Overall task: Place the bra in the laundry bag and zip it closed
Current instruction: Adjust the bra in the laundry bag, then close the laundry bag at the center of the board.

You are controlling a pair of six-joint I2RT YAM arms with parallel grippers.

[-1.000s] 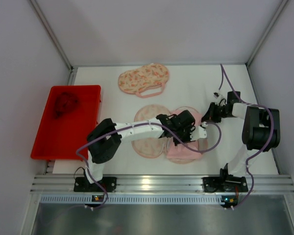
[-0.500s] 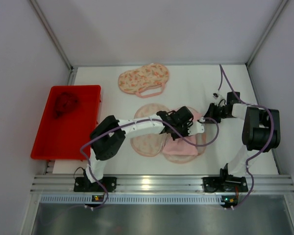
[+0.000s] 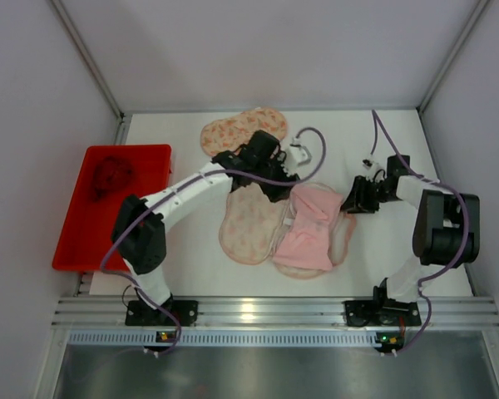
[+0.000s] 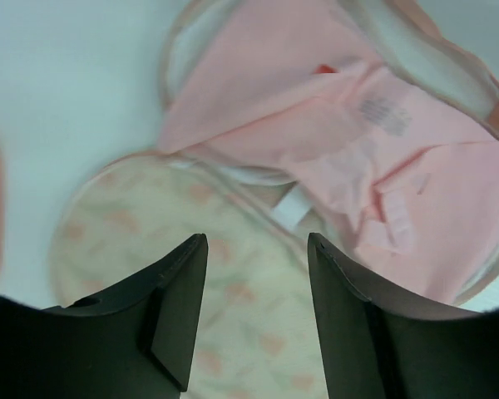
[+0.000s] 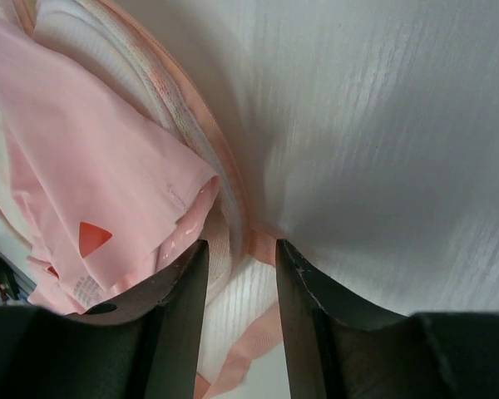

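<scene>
Nearest the arm bases, the open laundry bag [image 3: 347, 238] lies on the white worktop [image 3: 191, 268] as 2 oval halves side by side, so its long axis runs left to right. The floral flap [image 3: 245, 229] is the left half. The pink bra [image 3: 309, 233] sits bunched on the right half, inside its edge, with its long axis running near to far and tipped rightward at the far end. Just beyond, the left fingers [image 4: 179, 312] hang open and empty over the flap's far end, aimed toward the near right, so the bra lies ahead of them. The right fingers [image 5: 179, 320] sit low at the bag's far-right side, narrowly parted, with the pink-trimmed rim [image 5: 233, 208] showing in the gap but apparently not pinched. The right arm is nearer the bra, the left nearer the flap. I judge the bra placed; the coming move is swinging the flap rightward over it, then zipping. Left, a red tray [image 3: 108, 237] holds a dark red bundle [image 3: 108, 176]; farthest back lies a 2nd floral bag [image 3: 233, 133].
</scene>
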